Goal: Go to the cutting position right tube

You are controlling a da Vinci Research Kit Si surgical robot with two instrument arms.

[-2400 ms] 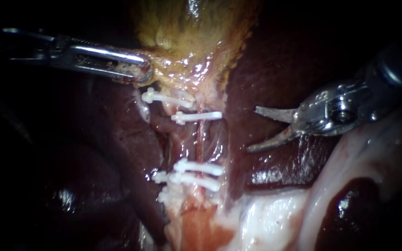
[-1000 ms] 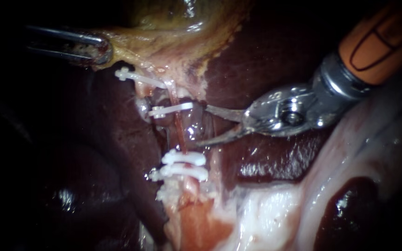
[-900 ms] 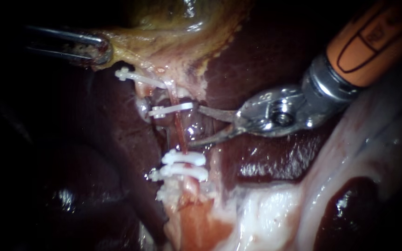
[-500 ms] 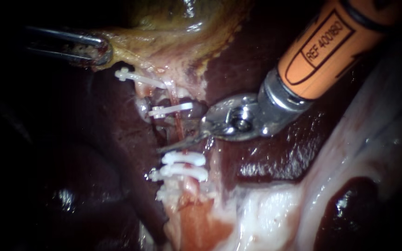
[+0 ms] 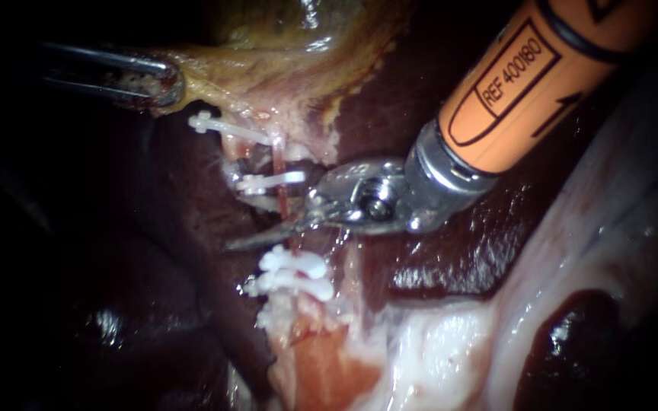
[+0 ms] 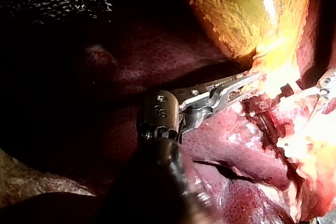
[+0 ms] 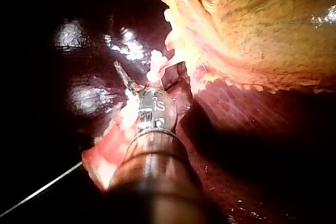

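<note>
Endoscope view: tube (image 5: 279, 199) in R tool (image 5: 266, 224)

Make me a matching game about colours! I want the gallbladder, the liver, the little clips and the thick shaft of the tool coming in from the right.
Things:
1. gallbladder
2. liver
3. clips
4. right instrument's shaft

Colours:
A. white
B. orange
C. dark red-brown
D. yellow-green

Right pairs: 1-D, 2-C, 3-A, 4-B.
</note>
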